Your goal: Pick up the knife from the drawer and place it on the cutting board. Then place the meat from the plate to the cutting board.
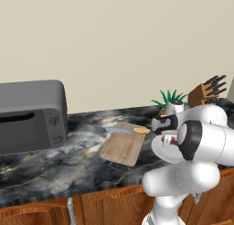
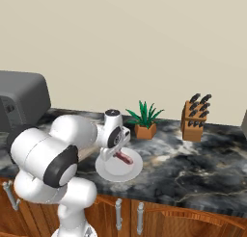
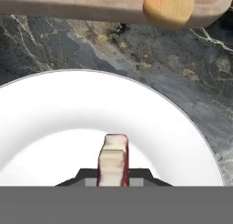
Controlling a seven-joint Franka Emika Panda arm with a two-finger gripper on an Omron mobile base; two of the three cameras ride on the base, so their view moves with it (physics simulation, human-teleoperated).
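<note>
You face a dark marble counter veined in white and gold, set against a plain cream wall. Reddish-brown cabinet fronts with silver handles run below its front edge. A grey microwave sits at the far left of the counter. A small green plant in an orange pot and a wooden knife block with black handles stand along the back, to the right.

The cutting board lies flat near the middle of the counter, between the microwave and the arm. The knife rests across the board's far edge, blade pointing toward the microwave, its orange-tan handle at the board's right corner. In the hand view that handle end overhangs the board's edge just beyond the plate.

The white plate sits near the counter's front edge, just right of the board and close beside it. The meat, dark red with a pale top, lies on the plate. The gripper is down over the plate, and in the hand view the meat sits between its dark finger tips, but you cannot tell whether they are pressing on it or standing apart.

Open marble stretches to the right of the plate, toward the knife block, and in front of the microwave.
</note>
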